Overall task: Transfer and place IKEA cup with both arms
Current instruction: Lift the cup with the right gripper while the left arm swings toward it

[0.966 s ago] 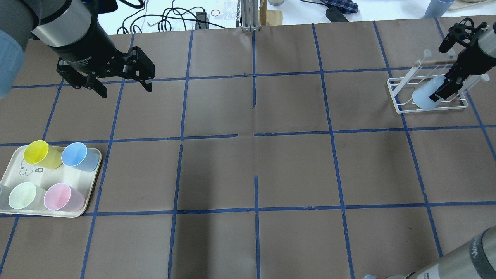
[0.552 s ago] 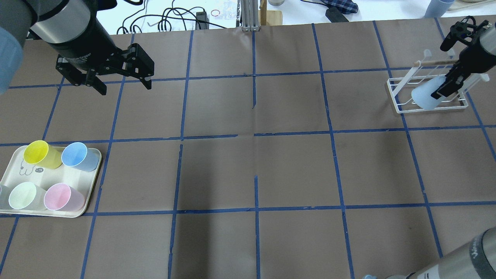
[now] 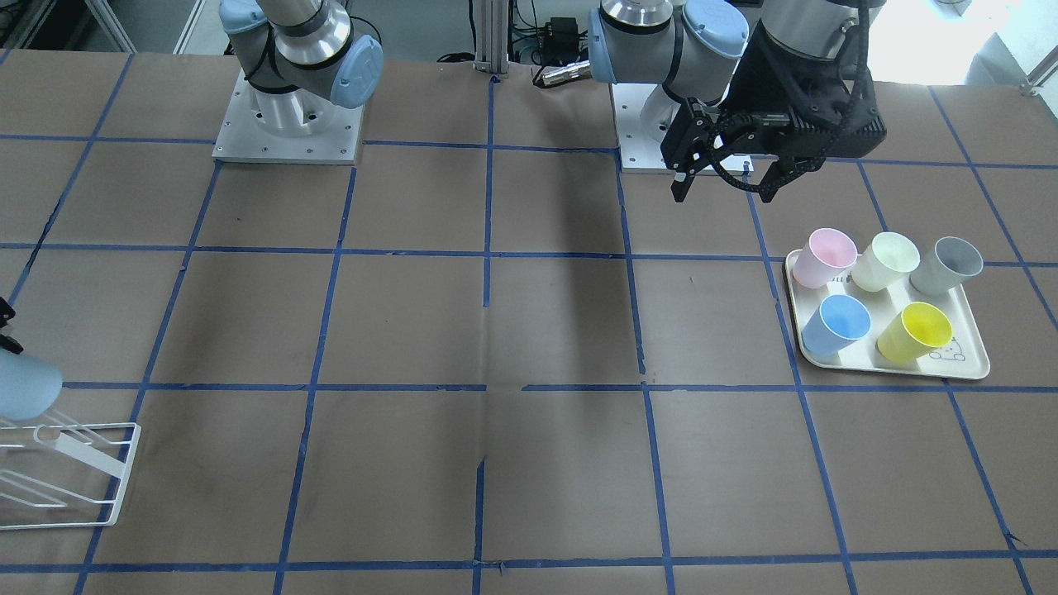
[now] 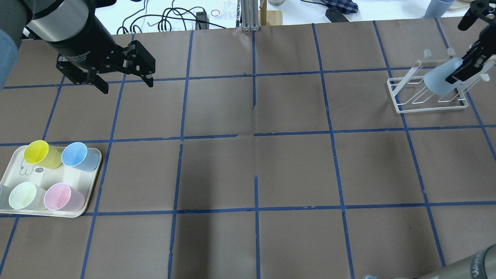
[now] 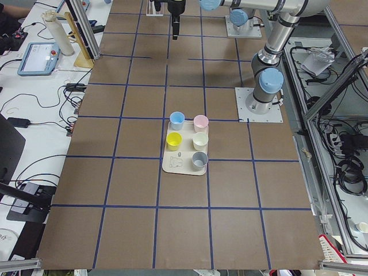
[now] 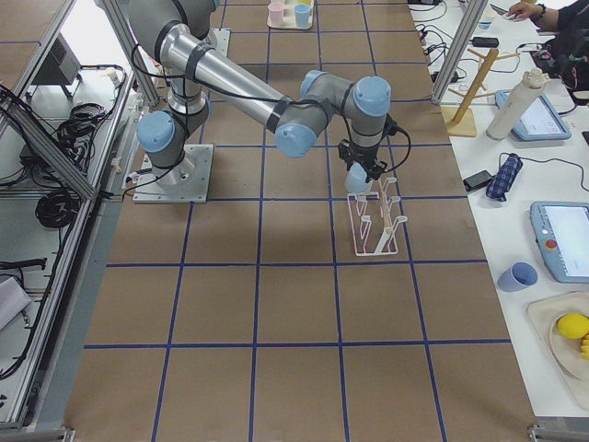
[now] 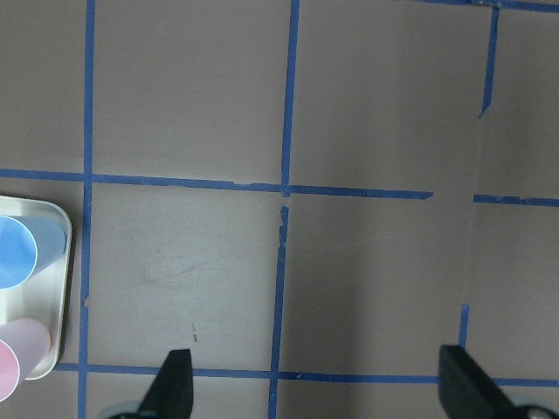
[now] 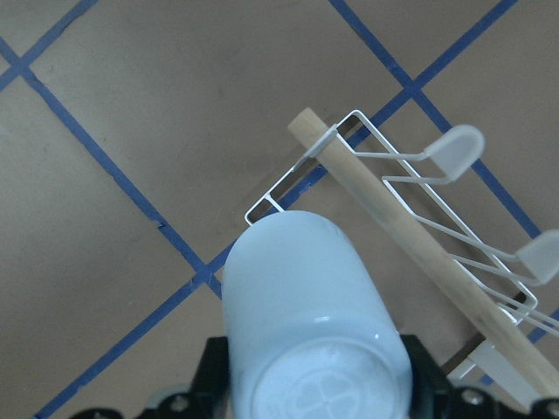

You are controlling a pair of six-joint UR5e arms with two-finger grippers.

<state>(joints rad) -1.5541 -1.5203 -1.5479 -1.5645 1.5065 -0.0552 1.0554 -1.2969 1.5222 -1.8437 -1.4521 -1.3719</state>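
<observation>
Right tool [image 4: 459, 73], pinching the IKEA cup [image 4: 439, 81], has risen toward the upper right, partly cropped; left tool [image 4: 126, 86] spread.

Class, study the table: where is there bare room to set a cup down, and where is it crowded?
Bare: the whole middle grid between the tray and the wire rack, and the row nearest the robot. Crowded: the tray, full with five cups, and the rack, where the held IKEA cup hangs.

Table [image 4: 294, 162] covered in brown paper with a blue tape grid [image 4: 256, 209]. Beyond its far edge, a white bench [image 4: 387, 9] bears black cables [image 4: 170, 15] and 1 aluminium post [image 4: 250, 13].
</observation>
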